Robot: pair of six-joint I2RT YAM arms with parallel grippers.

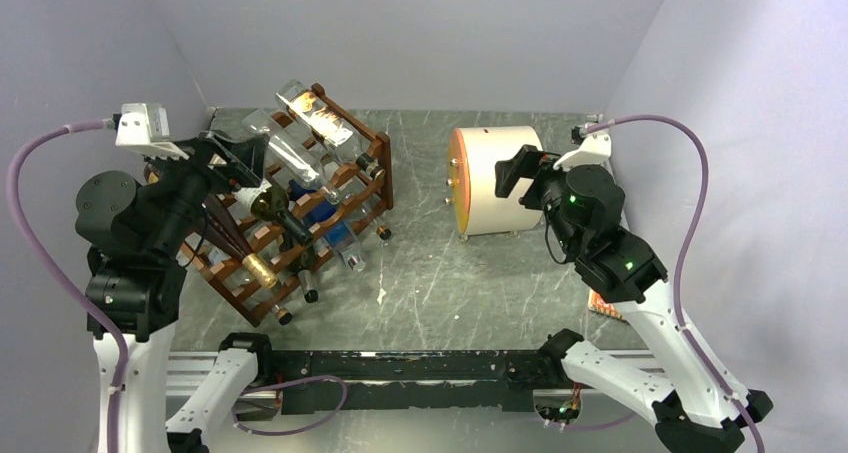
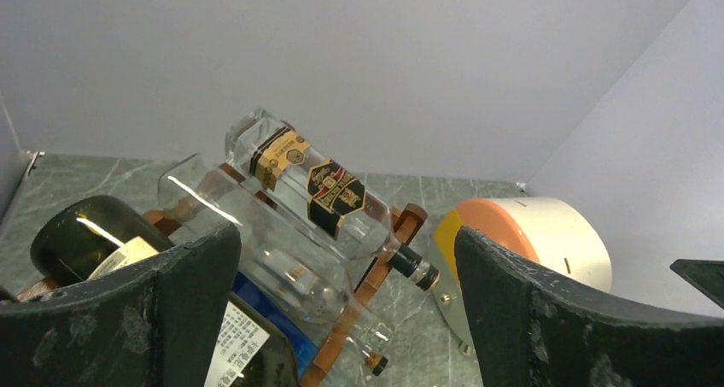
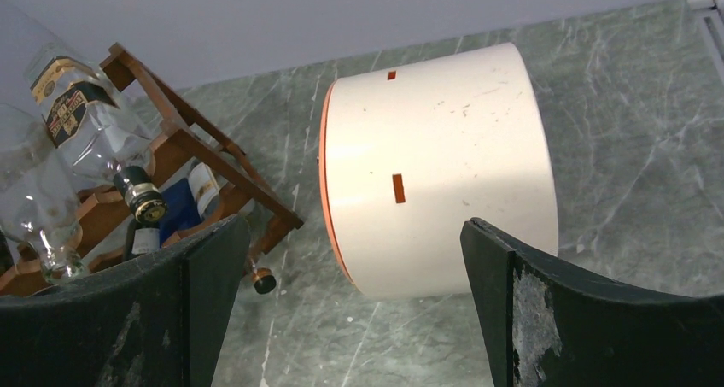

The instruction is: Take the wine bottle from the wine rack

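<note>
The wine rack, reddish-brown wood with scalloped rails, stands on the left half of the grey-green marbled counter, set at an angle to the counter edges. It holds several bottles, all lying on their sides with their necks on the rack's right-hand face.

The dark green wine bottle, carrying a pale label, lies in the rack toward its left end. In the left wrist view its base shows just beside the left finger, which partly hides it. On the rack's top tier lies a clear bottle with a black-and-gold label. A second clear bottle lies just beside it, to its left. A blue bottle sits on a lower tier.

The left pincer hangs over the left end of the rack. Its fingers are spread wide and grip nothing. Whether they touch any bottle cannot be told.

To the right of the rack, apart from it, a cream drum with an orange end face lies on its side, that face turned toward the rack. The right pincer is at the drum's far side from the rack, spread and holding nothing.
</note>
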